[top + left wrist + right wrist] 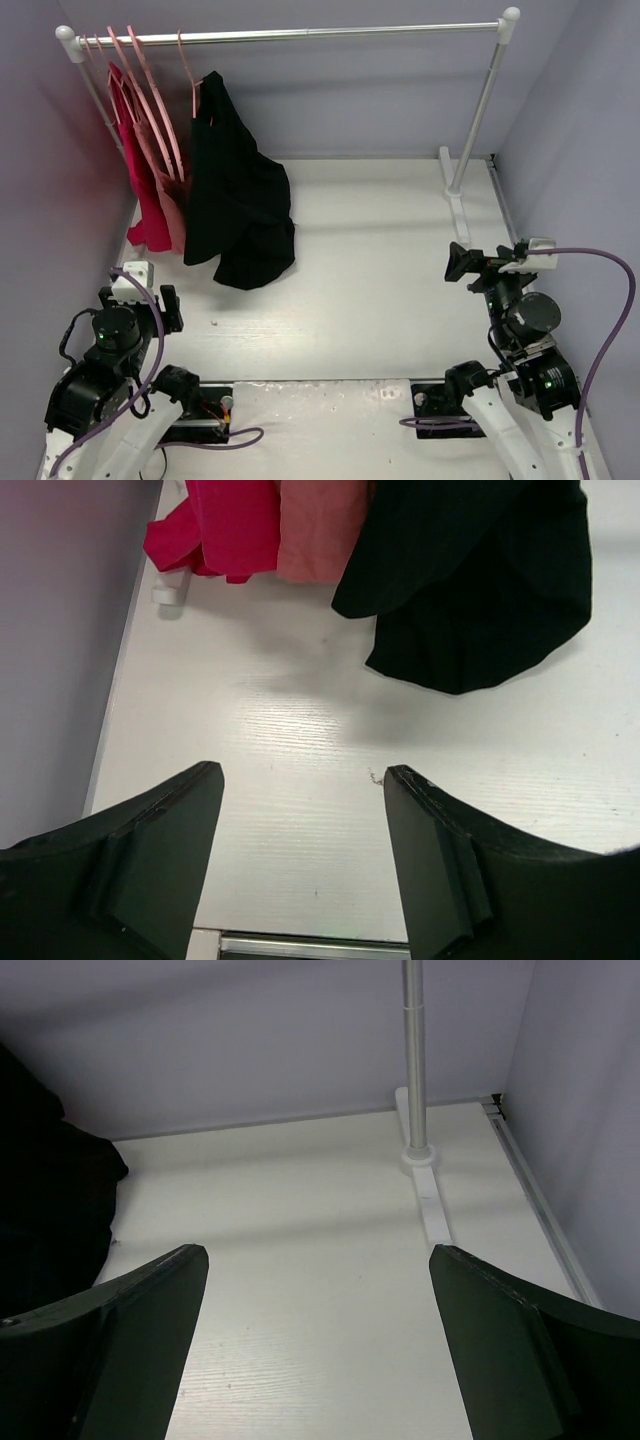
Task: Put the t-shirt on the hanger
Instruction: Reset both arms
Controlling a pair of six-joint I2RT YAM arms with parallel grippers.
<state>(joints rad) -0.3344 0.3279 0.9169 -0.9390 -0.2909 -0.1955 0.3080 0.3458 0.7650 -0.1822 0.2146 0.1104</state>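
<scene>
Black fabric could yet slide off: the floppy short-sleeved t-shirt (235,200) hangs lopsided from the thin pale-pink triangular hanger (188,68) on the silver rail (300,34), and I judge its uneven weight may drag it down. It looks bunched (hem hanging free above the white bench (380,270)). The left claw (302,772) and right claw (318,1252) stand apart, empty.

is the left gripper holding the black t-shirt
No, the left gripper stands open and empty, with the t-shirt ahead of it, untouched.
</scene>
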